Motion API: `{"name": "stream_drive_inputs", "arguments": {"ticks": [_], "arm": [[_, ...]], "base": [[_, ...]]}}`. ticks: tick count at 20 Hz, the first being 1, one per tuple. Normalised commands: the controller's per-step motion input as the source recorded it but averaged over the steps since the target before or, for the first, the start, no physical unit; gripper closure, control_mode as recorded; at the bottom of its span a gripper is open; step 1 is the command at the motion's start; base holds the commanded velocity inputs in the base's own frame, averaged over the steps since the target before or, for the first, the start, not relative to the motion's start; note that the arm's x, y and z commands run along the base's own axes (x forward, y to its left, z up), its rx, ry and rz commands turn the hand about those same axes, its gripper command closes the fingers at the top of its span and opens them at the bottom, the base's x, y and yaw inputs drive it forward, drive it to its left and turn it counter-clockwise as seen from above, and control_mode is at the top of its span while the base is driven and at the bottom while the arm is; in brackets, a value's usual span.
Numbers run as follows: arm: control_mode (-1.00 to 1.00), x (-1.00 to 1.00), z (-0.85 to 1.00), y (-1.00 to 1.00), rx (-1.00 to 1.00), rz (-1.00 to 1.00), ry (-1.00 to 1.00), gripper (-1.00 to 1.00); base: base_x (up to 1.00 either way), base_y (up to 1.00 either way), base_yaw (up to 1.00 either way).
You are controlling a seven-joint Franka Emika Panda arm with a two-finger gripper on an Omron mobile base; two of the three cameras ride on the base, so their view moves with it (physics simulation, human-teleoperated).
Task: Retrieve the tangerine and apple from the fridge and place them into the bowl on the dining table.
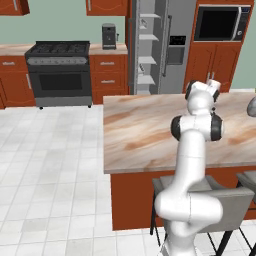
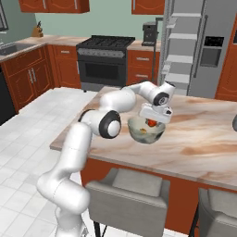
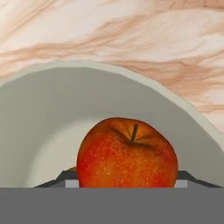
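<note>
My gripper (image 2: 154, 117) hangs over the bowl (image 2: 139, 133), a pale greyish-white bowl standing on the dining table (image 2: 203, 139). In the hand view the red apple (image 3: 127, 153) sits between my two fingertips (image 3: 65, 178), inside the bowl's rim (image 3: 57, 70); the gripper (image 3: 124, 180) is shut on it. A sliver of orange, the tangerine (image 3: 72, 168), peeks out low beside the apple and is mostly hidden. From the right base view the apple (image 2: 152, 122) shows just under the hand. The fridge (image 1: 150, 45) stands behind the table (image 1: 140, 130) with a door open.
Grey chairs (image 2: 127, 194) stand at the table's near side. A grey object (image 2: 234, 121) lies at the table's right edge. The black stove (image 1: 58, 65), a coffee machine (image 1: 108, 36) and the microwave (image 1: 220, 22) line the back wall.
</note>
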Motion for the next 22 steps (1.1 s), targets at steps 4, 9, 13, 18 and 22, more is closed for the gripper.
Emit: {"name": "stream_drive_inputs", "arguments": {"ticks": [4, 9, 13, 18, 22], "arm": [[-1.00, 0.11, -0.25, 0.25, -0.03, 0.00, 0.05, -1.00], [-1.00, -0.59, 0.01, 0.26, -0.09, 0.00, -0.02, -1.00], [-1.00, -1.00, 0.27, 0.31, -0.12, 0.00, -0.13, -1.00], [-1.00, -1.00, 0.60, 0.28, -0.13, 0.00, -0.18, -1.00], [-1.00, -1.00, 0.64, 0.57, -0.22, 0.00, -0.29, -1.00]], "base": [[0.00, 0.00, 0.00], [0.00, 0.00, 0.00], [0.00, 0.00, 0.00], [0.00, 0.00, 0.00], [0.00, 0.00, 0.00]]}}
